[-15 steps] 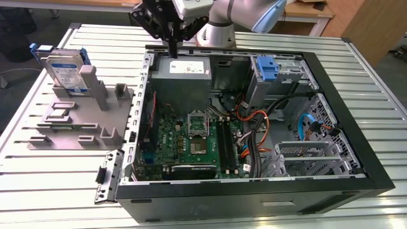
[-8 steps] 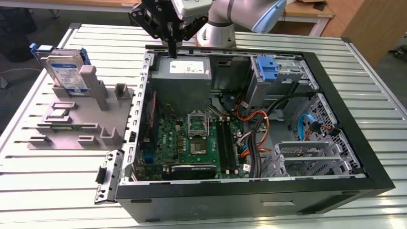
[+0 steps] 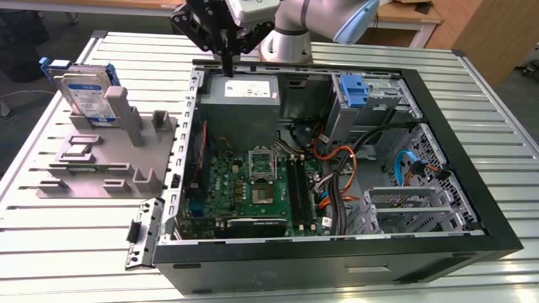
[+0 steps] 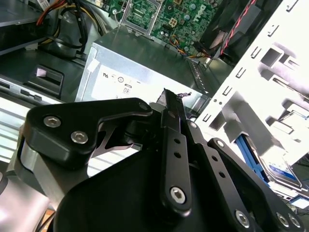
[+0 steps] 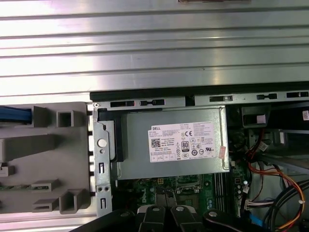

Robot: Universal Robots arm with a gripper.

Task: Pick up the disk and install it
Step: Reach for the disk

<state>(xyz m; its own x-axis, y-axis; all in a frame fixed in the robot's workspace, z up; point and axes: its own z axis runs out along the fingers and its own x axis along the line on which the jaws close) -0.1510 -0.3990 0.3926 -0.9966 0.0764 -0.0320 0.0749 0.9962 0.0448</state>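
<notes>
Gripper (image 3: pixel 227 66) empty, jaws pinched together, above the power supply (image 3: pixel 242 91) in the case (image 3: pixel 471 208), well apart from the disk (image 3: pixel 84 95) upright in the grey fixture (image 3: pixel 93 164) at the exterior view's left; arriving closed risks toppling it.

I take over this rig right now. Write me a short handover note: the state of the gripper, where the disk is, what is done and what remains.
The gripper has its fingers shut and holds nothing. It hangs over the grey power supply, at the far side of the open computer case in the exterior view.
The disk stands upright in the grey holder on the table, at the exterior view's left of the case, apart from the gripper.
Done: nothing that shows; the disk is not picked up.
Left: both the pick-up and the installing.
</notes>
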